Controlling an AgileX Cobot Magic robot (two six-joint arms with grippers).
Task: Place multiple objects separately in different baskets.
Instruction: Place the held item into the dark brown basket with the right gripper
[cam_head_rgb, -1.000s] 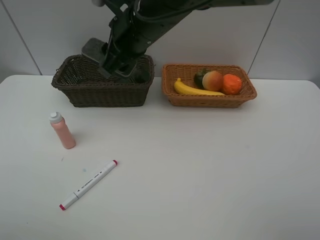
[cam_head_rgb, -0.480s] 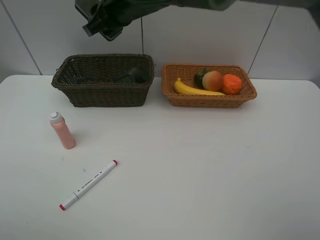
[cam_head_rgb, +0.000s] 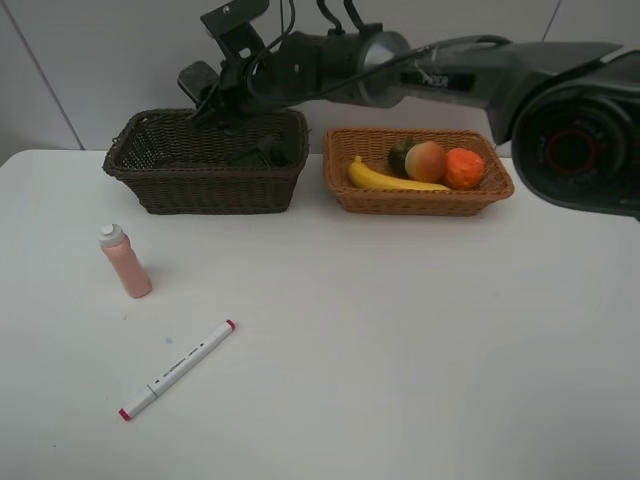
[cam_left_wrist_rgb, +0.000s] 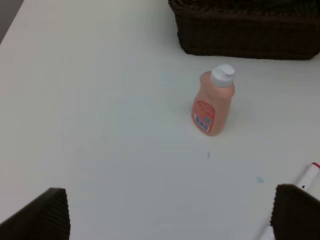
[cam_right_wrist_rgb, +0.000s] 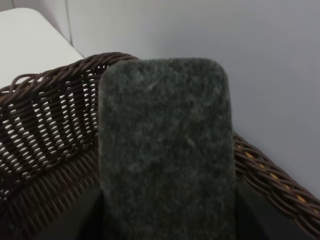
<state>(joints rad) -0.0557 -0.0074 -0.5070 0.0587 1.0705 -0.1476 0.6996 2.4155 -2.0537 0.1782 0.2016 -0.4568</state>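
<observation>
Fruit (cam_head_rgb: 425, 165) in tan basket (cam_head_rgb: 345, 195). Right hand (cam_head_rgb: 210, 95) holds eraser block (cam_right_wrist_rgb: 167, 145), dark basket (cam_head_rgb: 200, 190) just beneath. Left hand (cam_left_wrist_rgb: 170, 220) wide; pink bottle (cam_left_wrist_rgb: 213, 102), marker (cam_head_rgb: 177, 369) below, pending.

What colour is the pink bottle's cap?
White; the pink bottle and its cap show best in the left wrist view.

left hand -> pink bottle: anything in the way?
Nothing visible. In the left wrist view only bare table lies between the open left hand and the upright pink bottle. The marker lies off to the side of that line; the dark basket stands beyond the bottle.
</observation>
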